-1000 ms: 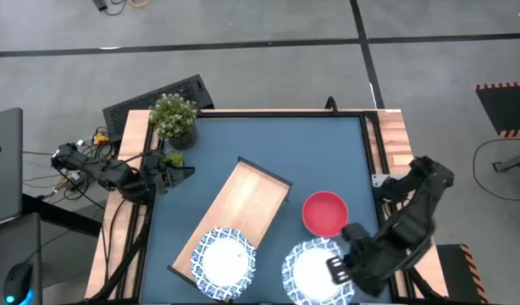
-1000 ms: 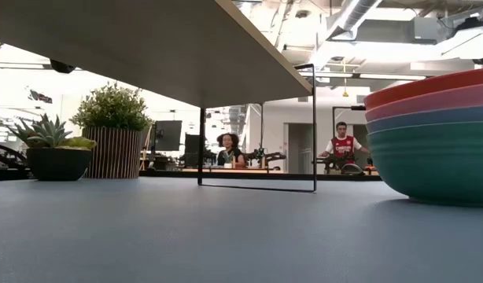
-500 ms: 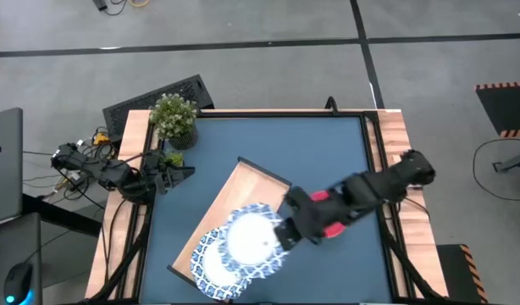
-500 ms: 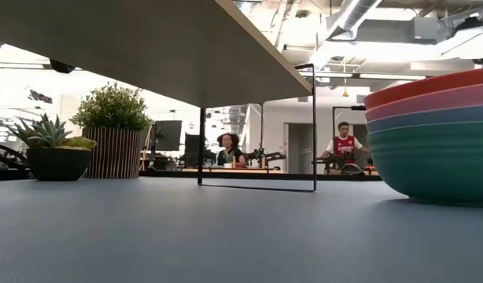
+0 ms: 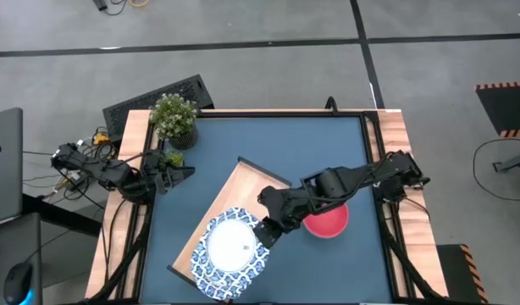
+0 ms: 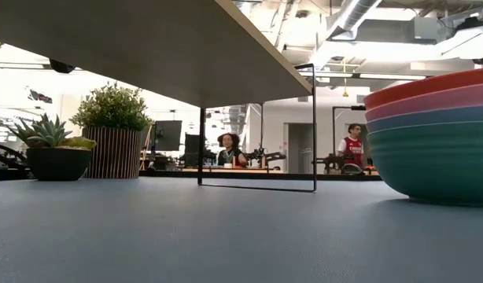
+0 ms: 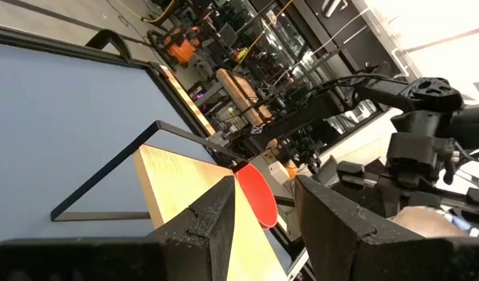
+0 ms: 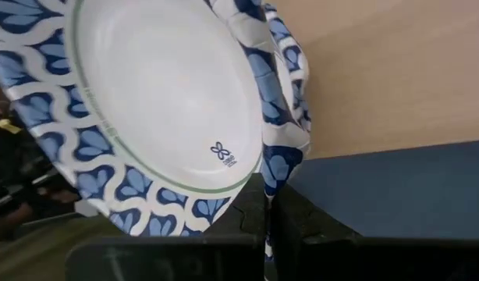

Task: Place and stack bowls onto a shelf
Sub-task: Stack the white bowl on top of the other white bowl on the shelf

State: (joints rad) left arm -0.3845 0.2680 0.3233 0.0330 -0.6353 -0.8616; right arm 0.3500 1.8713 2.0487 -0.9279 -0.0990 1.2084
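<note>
Right now my right pincer (image 5: 262, 232) is stretched across the table (image 5: 268, 144) to the near end of the shelf (image 5: 247, 193), its fingers (image 8: 255, 212) pinched narrow on the rim of the top patterned plate (image 5: 232, 251). From the right wrist camera I see that plate (image 8: 157, 101) tilted a little, with another patterned rim just under it, so it sits on a second plate of the same kind at that end of the wooden board (image 8: 380, 70). Beside the shelf, under my right arm, the red bowl (image 5: 329, 222) rests on the blue table; the low camera shows it is the top of a stack (image 6: 430, 134) of red, pink, grey-blue and teal bowls. My left pincer (image 5: 177, 174) waits at the left edge of the table, near the leafy potted plant (image 5: 173, 119) and a small succulent (image 6: 51, 149); its fingers (image 7: 200, 226) stand apart with nothing between them. Far behind the table, people (image 6: 352, 149) sit in the room.
</note>
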